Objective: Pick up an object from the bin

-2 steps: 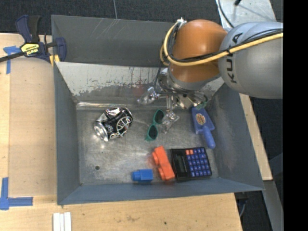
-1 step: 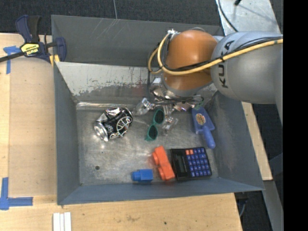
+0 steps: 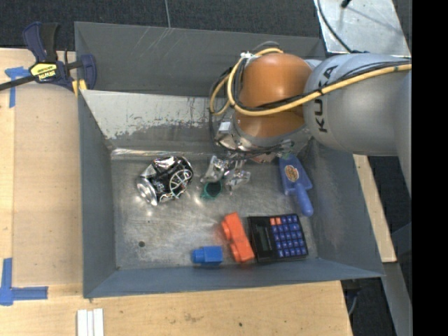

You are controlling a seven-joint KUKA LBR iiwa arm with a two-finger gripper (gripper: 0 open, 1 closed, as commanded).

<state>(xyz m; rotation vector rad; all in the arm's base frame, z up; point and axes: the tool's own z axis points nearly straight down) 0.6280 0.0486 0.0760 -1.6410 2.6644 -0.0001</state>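
Your tool (image 3: 227,174) is at the back of the bin (image 3: 154,114); can't tell if it's apart or together. Small green object (image 3: 209,192) just beside it, crushed can (image 3: 166,179) past that, bare floor toward the calculator (image 3: 280,236).

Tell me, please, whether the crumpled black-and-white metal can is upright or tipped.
Tipped: the can lies on its side, its round end facing left.

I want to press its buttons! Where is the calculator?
The calculator lies at the bin's lower right in the camera view, by the front wall, with the orange block beside it on the left.
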